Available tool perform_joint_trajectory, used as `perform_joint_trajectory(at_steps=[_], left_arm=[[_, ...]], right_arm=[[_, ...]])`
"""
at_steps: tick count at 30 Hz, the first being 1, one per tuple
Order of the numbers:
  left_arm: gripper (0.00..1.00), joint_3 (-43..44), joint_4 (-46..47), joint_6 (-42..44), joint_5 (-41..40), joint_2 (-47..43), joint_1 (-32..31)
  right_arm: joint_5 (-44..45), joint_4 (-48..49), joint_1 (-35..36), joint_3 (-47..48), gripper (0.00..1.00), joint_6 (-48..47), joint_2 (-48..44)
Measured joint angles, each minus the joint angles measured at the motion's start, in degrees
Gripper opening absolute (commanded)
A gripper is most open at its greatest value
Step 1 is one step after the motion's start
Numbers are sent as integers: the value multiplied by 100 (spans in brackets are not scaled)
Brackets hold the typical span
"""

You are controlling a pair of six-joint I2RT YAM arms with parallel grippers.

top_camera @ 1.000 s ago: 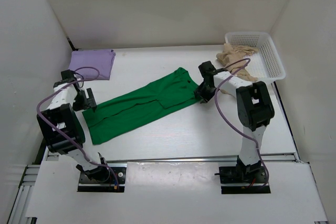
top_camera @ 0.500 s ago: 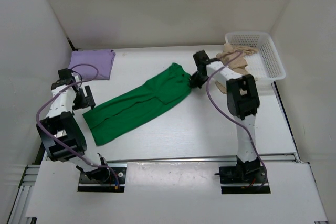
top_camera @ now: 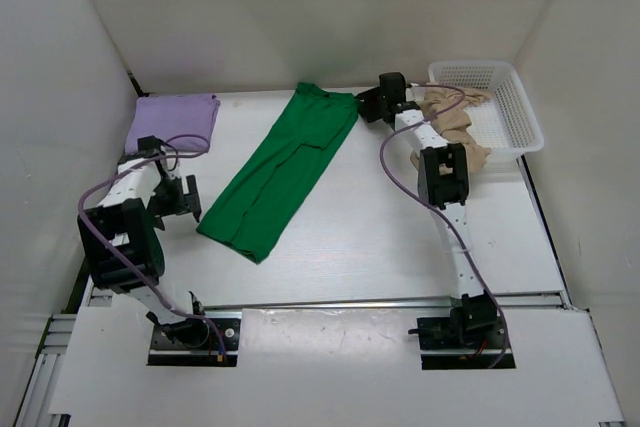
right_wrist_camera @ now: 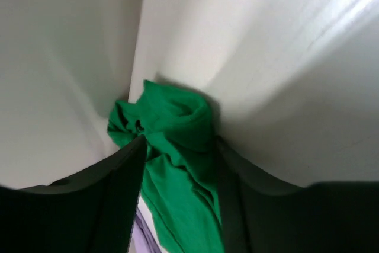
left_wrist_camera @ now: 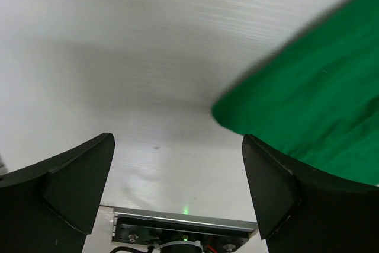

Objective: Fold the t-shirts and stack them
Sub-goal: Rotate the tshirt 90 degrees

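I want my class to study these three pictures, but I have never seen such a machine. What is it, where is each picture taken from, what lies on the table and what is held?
This is a robot: two thin jointed arms bolted at the near edge of a white table, each ending in a two-finger gripper. The wide picture looks down from above and behind the arms. The other two come from cameras on the wrists, so the dark shapes at the bottom are each arm's own fingers. On the table lie a long green t-shirt, a folded lilac t-shirt and a white plastic basket with beige cloth spilling out. The right gripper pinches the green t-shirt's far end; the left gripper is open, holding nothing.
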Motion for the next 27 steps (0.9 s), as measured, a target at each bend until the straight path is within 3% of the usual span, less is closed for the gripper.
perform_joint_trajectory(at_steps=[2, 5, 9, 12, 16, 20, 27], left_arm=[[100, -9, -15, 2, 114, 79, -149], [100, -9, -20, 2, 238, 20, -195], [100, -120, 46, 2, 321, -321, -13], [100, -260, 105, 2, 367, -824, 267], [100, -538, 216, 2, 420, -1639, 525], [100, -555, 203, 0, 496, -2562, 728], [100, 59, 0, 2, 588, -4247, 898]], right_arm=[[-133, 341, -52, -684, 70, 0, -352], [-208, 363, -33, -2612, 80, -282, -1694], [-98, -151, 151, -4868, 81, -778, -3648], [11, -433, 476, -5904, 80, -1093, -4784], [-87, -608, 1502, -6585, 72, -1200, -5482], [-455, -595, 2852, -7001, 70, -787, -5333], [-667, -562, 4304, -6186, 66, 105, -4260]])
